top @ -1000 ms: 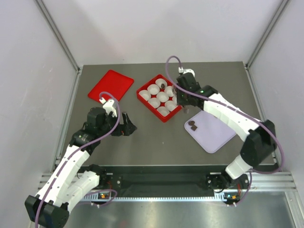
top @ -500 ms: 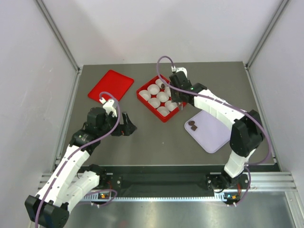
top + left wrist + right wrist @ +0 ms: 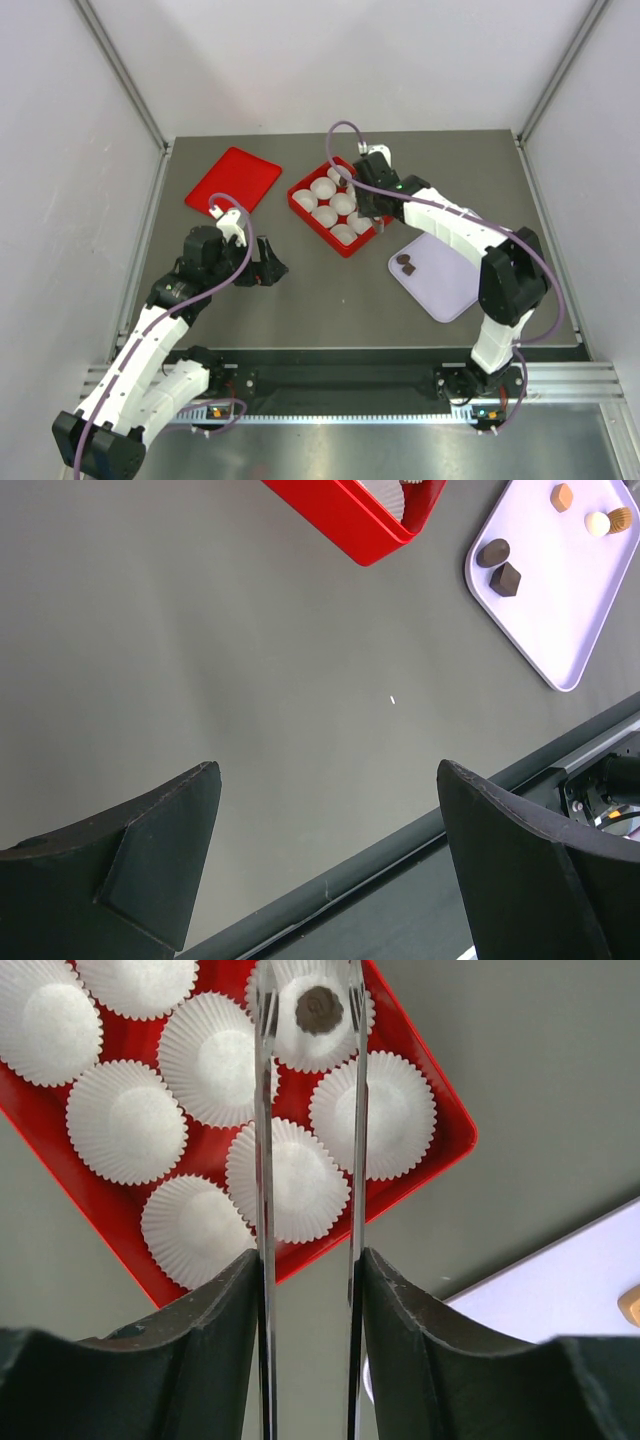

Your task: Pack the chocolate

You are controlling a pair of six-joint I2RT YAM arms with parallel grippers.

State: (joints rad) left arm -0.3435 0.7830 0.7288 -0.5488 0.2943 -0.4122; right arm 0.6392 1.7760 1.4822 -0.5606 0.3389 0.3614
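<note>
Two dark chocolates sit in white paper cups inside the red box. Five more pieces lie on the lilac tray. Your right pincer hangs over one of those cups, fingers slightly parted, gripping nothing. Your left pincer gapes wide and empty above the tabletop.

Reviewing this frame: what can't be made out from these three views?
- Right wrist view: whether the dark chocolate lies in its paper cup or is pinched by the right gripper. The clear fingers run off the top edge.
- Top view: the right arm covers part of the red box and the lilac tray.
- Left wrist view: the top edge cuts off the red box.
</note>
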